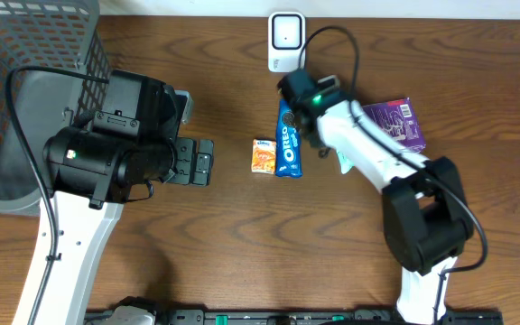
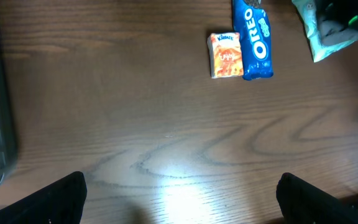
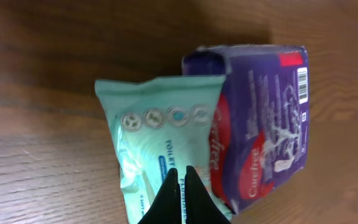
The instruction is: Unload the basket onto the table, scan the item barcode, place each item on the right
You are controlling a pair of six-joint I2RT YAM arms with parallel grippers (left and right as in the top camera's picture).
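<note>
Quick status: imo we're barely started. We're using the Oreo pack [image 1: 287, 137] as our ref pt. The scanner [image 1: 286, 36] stands just past its end away from the arm bases, w/ nothing held up to it yet. A small orange box [image 1: 263, 155] sits right against one long side of the Oreo. The mint wipes pack [image 3: 160, 130] lies near the Oreo's other long side. The purple pack [image 3: 272, 112] is further out that same way, w/ the wipes overlapping its edge. The basket [image 1: 25, 63] is well apart from the Oreo, on the orange-box side.

The right gripper [image 3: 182, 177] is over the wipes, jaws squeezed fully together, no gap showing. We can't tell if they've nipped some wrapper or caught nothing. We're guessing the wipes are the item to scan, tbh. The left gripper [image 2: 182, 205] hangs over the table [image 2: 135, 124] on the orange-box side of the Oreo, jaws spread wide, holding nothing.

Done: approach, maybe a pinch. Left to do: lift, find the barcode (none shows on the wipes' upper face, only the purple pack shows one), then carry it past the Oreo's end to the scanner.
</note>
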